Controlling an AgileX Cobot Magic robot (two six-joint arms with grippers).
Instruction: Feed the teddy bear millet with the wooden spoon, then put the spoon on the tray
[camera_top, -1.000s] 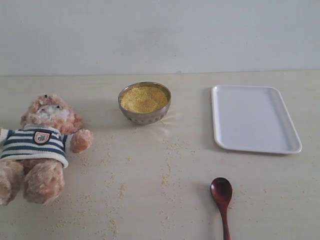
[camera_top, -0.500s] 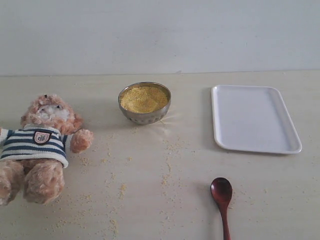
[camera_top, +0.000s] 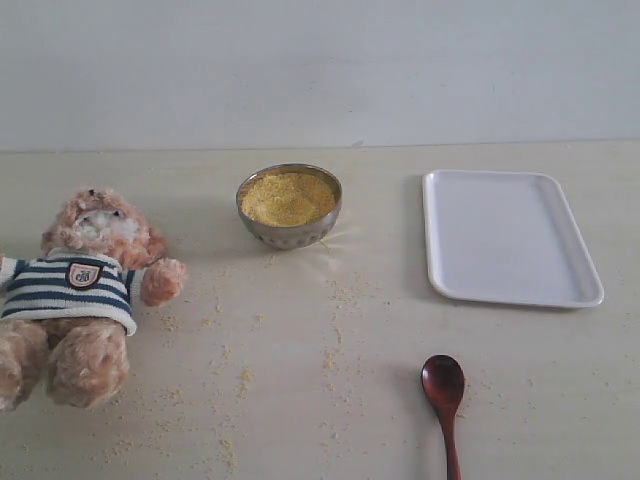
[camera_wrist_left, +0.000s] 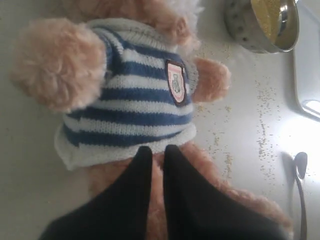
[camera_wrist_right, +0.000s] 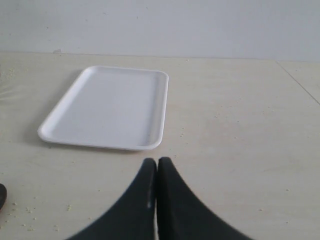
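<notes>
Setting: a pale wooden table ran up to a plain light wall.
Teddy bear: the teddy bear lay on its back at about 8 o'clock on the table, head toward 12 o'clock, legs toward 6 o'clock, in its striped shirt with the badge up.
Metal bowl: the metal bowl stood upright at about 12 o'clock from the table's middle, well apart from the bear.
Millet: the millet filled the bowl as a heap; loose specks lay from the middle down toward 7 o'clock.
Tray: the tray lay flat at about 2 o'clock, its surface bare.
Wooden spoon: the wooden spoon lay on the table at about 5 o'clock, its bowl toward 12 o'clock and its handle cut off by the picture's edge; apart from the tray.
Left gripper: the left gripper hung over the bear's lower body near the shirt hem, jaws almost together, holding nothing.
Right gripper: the right gripper hung above bare table with the tray ahead, jaws pressed together, empty.
</notes>
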